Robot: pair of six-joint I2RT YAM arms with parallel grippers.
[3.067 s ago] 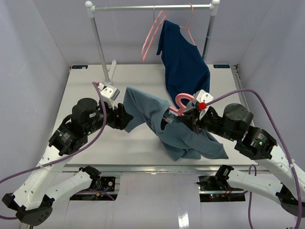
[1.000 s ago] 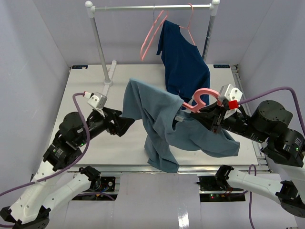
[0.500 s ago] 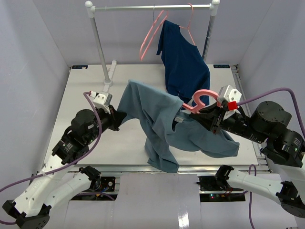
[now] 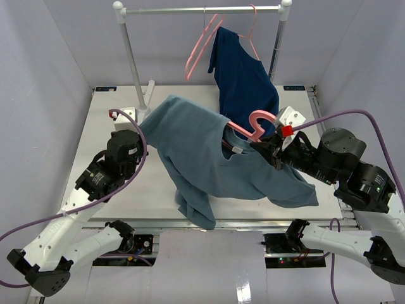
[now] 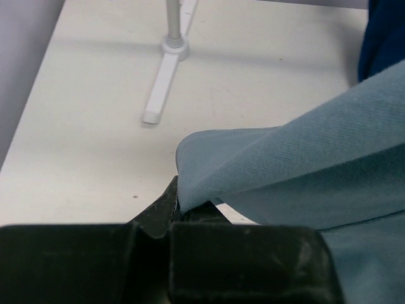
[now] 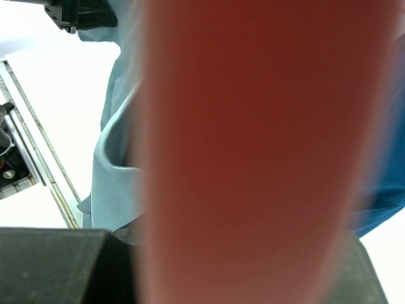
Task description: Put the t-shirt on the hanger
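Fingers (image 5: 158, 214) of the left gripper (image 4: 140, 124) pinch a shoulder edge of the soft slate blue-grey t-shirt (image 4: 202, 152), which is stretched above the white table (image 4: 114, 101). The right gripper (image 4: 271, 151) clamps the thin pink hanger (image 4: 259, 114) at the collar. The step probably goes best with the cloth taut while the hanger's arm slides under that shoulder.

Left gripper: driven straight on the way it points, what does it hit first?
The left gripper is shut on the t-shirt edge. Beyond that fold, likely the table, near the rack foot; depth is unclear.
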